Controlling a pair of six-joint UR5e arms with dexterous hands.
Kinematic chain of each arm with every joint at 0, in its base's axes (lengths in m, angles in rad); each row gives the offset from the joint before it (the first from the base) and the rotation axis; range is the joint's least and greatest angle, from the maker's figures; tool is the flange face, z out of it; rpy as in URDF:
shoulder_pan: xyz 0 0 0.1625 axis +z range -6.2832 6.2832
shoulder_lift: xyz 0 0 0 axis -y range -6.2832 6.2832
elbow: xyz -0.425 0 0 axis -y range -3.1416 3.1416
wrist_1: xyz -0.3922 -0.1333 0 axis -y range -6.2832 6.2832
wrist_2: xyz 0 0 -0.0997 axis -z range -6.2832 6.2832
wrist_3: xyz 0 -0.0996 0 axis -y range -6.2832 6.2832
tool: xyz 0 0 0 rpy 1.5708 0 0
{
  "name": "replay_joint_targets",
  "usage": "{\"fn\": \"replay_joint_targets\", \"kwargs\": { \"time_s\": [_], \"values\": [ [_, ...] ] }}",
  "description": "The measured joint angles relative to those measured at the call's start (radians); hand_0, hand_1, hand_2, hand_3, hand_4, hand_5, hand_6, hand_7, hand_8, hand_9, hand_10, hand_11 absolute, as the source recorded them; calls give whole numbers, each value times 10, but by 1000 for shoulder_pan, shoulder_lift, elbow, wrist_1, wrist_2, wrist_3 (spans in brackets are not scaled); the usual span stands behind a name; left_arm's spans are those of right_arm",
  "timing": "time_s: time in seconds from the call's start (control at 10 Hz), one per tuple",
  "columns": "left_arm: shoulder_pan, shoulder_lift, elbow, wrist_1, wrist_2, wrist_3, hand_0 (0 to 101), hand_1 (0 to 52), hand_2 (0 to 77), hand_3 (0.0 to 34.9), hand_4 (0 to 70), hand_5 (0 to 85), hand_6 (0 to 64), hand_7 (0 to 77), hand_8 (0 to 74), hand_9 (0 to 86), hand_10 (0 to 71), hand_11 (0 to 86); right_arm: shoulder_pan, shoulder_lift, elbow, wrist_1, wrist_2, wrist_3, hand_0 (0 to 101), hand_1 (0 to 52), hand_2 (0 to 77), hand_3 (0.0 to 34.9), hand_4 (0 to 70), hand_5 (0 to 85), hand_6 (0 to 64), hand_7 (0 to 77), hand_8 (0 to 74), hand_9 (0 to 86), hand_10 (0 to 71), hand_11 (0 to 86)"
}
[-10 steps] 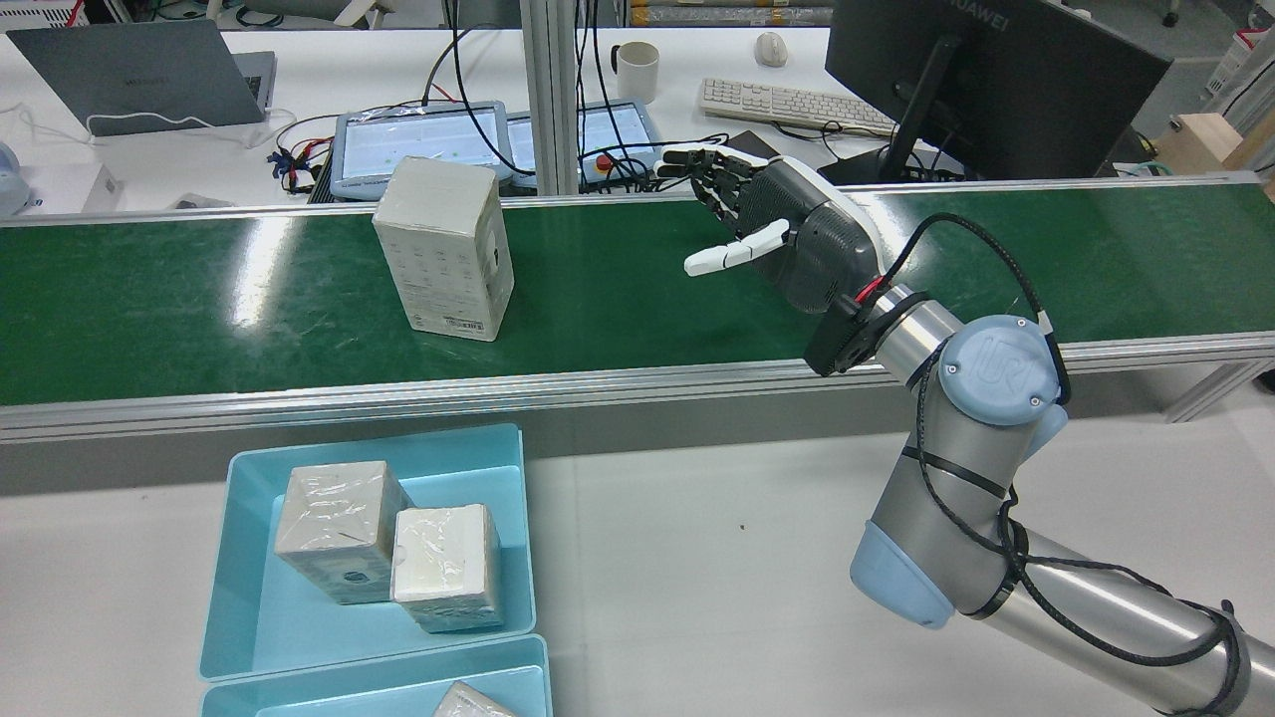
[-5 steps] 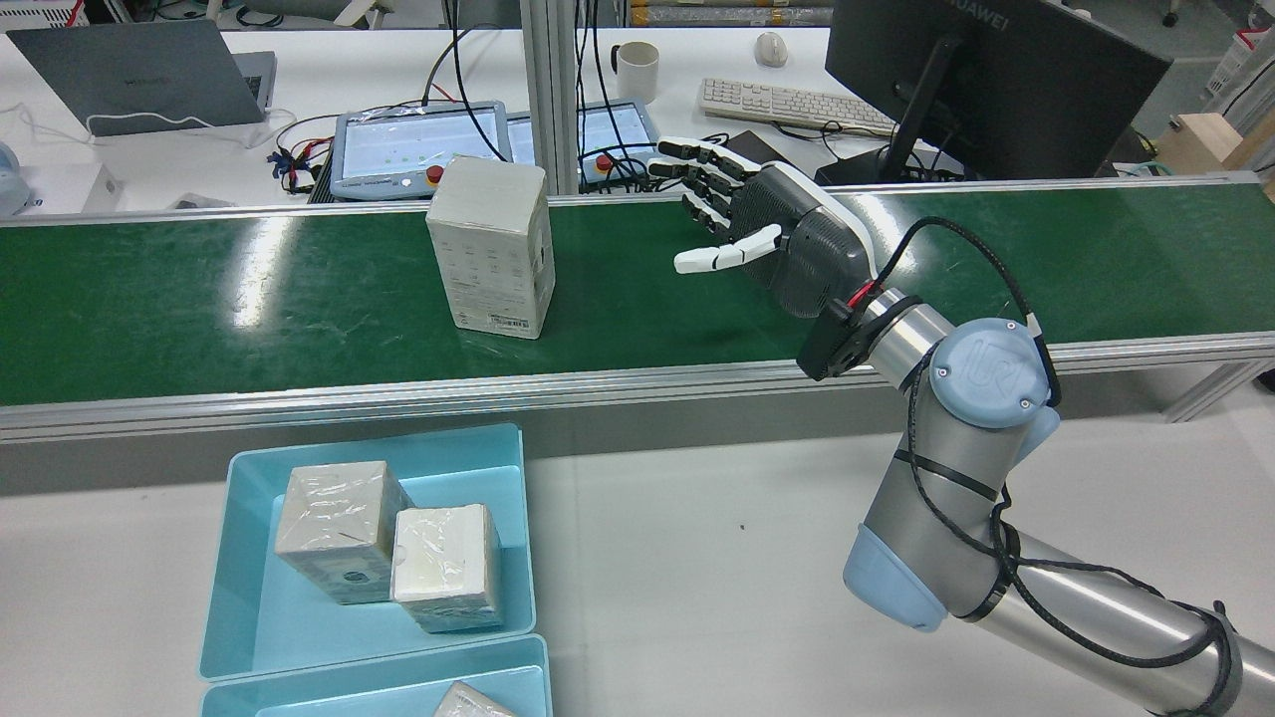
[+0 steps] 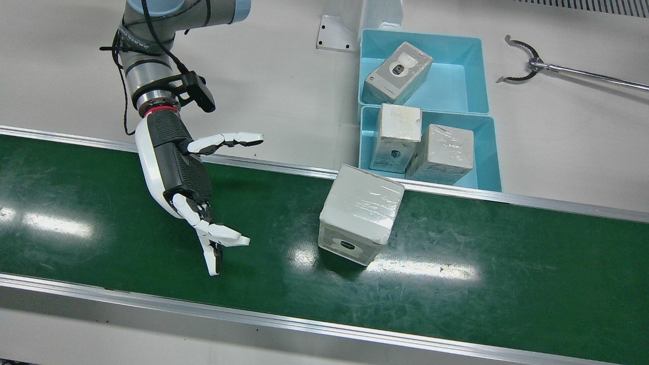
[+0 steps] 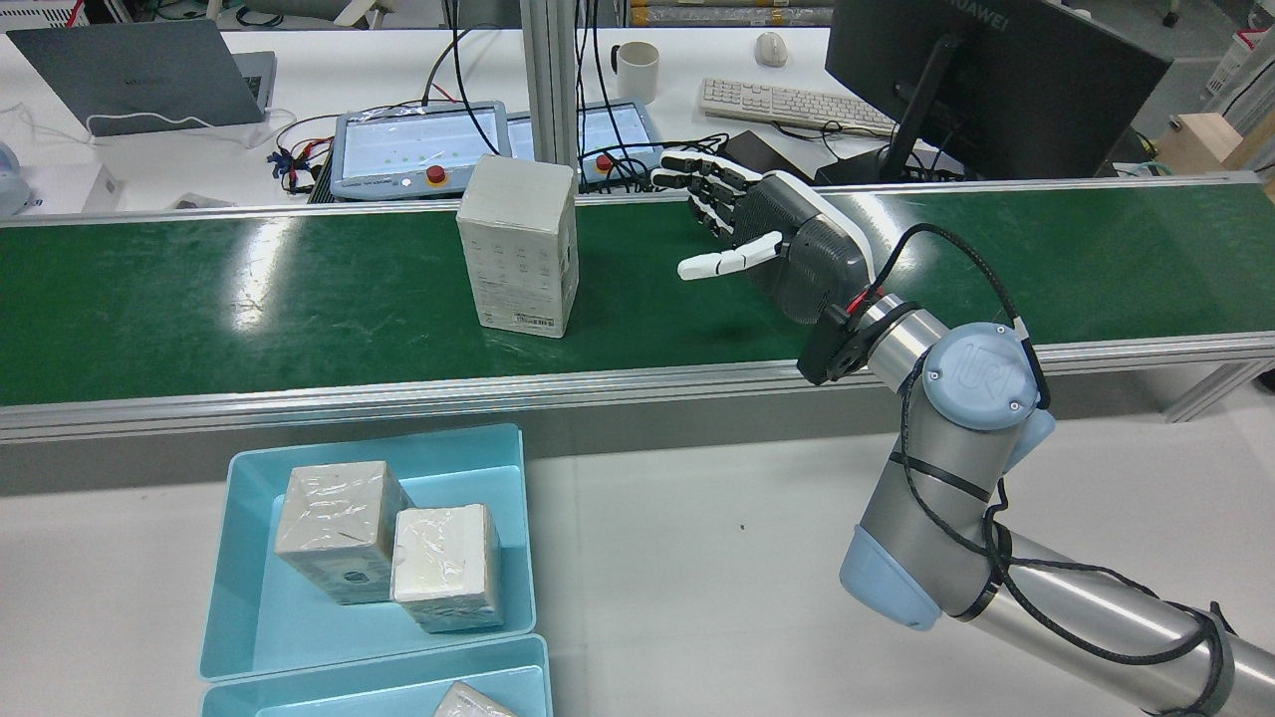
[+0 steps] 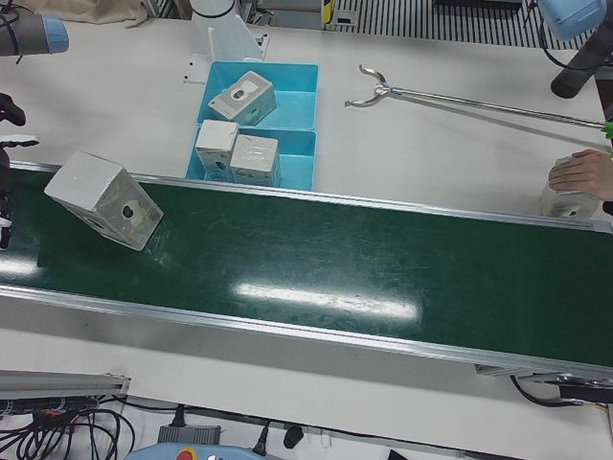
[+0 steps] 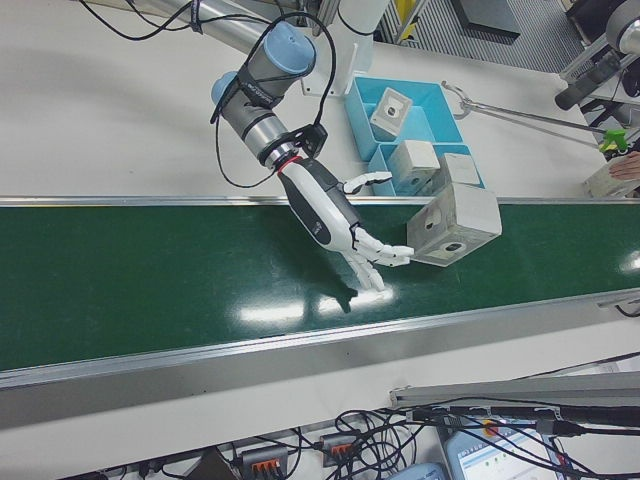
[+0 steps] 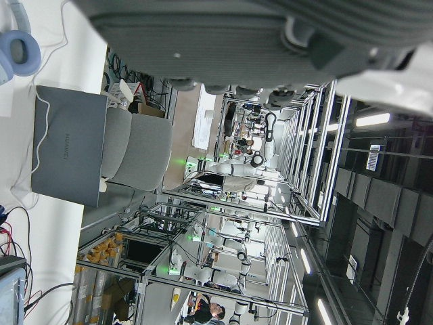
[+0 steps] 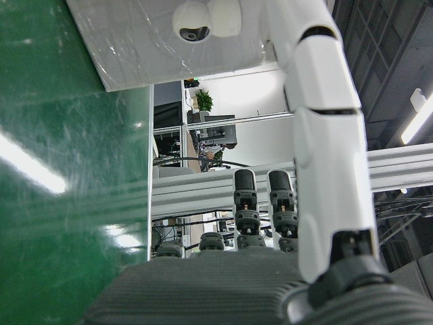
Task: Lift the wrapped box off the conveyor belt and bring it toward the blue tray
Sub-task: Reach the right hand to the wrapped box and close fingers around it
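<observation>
1. Green and glossy, the conveyor belt [image 4: 249, 289] ran across the scene, and a pale wrapped box [image 4: 520, 247] stood upright on it, its long axis vertical, touched by nothing.
2. The right hand [image 4: 762, 234] hovered over the belt at about the box's height, palm turned toward it, fingers [image 3: 213, 238] spread wide apart and holding nothing.
3. From above, the box [image 3: 361, 213] lay straight across from that open palm [image 3: 175, 170] with bare belt between them, so a sideways reach along the belt looked like what the grasp would need.
4. The left hand appeared only as a dark blur at the edge of its own camera, so I could not tell whether it was open or closed; the right hand was clearly the nearer.
5. A blue tray [image 4: 498, 453] sat on the white tabletop just beside the belt's near rail, on the box's far side from the hand, already holding two wrapped boxes [image 4: 393, 543].
</observation>
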Motion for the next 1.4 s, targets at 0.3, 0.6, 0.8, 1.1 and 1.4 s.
{"fn": "replay_joint_targets", "kwargs": {
  "time_s": [0.3,0.6,0.8,1.1,1.4],
  "values": [
    [0,0,0,0,0,0,0,0,11,0,0,5,0,5,5,0,0,0,-25,17,-22,1,1,-3,519,196,125,97,109,191,60,207,0,33,0,16],
    [0,0,0,0,0,0,0,0,11,0,0,5,0,5,5,0,5,0,-32,59,-45,-1,3,-5,520,196,147,124,120,191,60,218,0,33,0,16],
    [0,0,0,0,0,0,0,0,11,0,0,5,0,5,5,0,5,0,-41,78,-67,-1,8,-9,519,196,153,115,131,196,60,229,0,33,0,16],
    [0,0,0,0,0,0,0,0,11,0,0,11,0,5,5,0,5,0,-62,109,-85,-2,32,-18,520,196,164,131,131,196,60,235,0,33,0,16],
    [0,0,0,0,0,0,0,0,5,0,0,5,0,5,5,0,5,0,-68,158,-106,-9,47,-24,526,213,185,132,158,207,71,251,0,44,0,11]
  ]
}}
